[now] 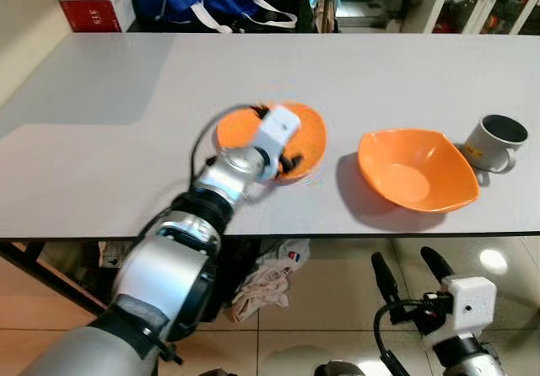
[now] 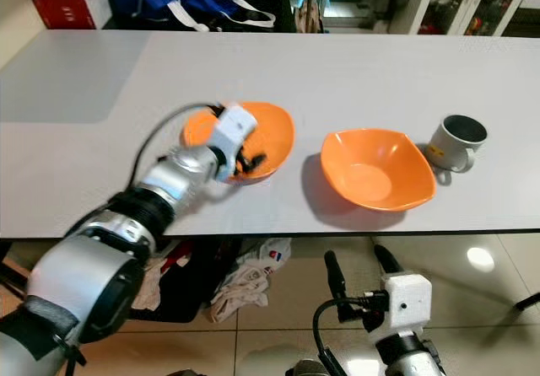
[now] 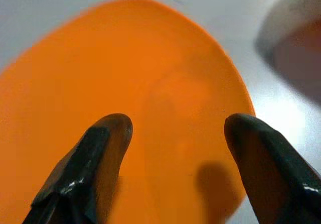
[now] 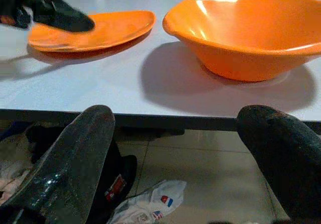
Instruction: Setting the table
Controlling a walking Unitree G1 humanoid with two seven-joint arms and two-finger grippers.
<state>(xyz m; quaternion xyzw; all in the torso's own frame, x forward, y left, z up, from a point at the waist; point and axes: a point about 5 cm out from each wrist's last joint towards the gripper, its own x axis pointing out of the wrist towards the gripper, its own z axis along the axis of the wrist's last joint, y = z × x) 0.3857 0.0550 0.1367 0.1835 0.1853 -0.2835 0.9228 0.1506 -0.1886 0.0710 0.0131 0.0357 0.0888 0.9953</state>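
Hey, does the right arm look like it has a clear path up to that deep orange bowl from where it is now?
Yes, it looks clear. The right gripper hangs open above the height of the table edge, in front of the deep orange bowl. The tabletop lies between them, but the gripper is already higher than the edge and can go forward; nothing blocks the bowl's near side.

Wide bare table (image 1: 126,89) behind and left of orange plate (image 1: 312,136); narrow gap to orange bowl (image 1: 418,174), mug (image 1: 496,142) just beside it. Left gripper (image 2: 251,161) over plate.

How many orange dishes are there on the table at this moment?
2. A shallow orange plate lies near the table's middle under the left end effector. A deeper orange bowl sits to its right, beside the mug.
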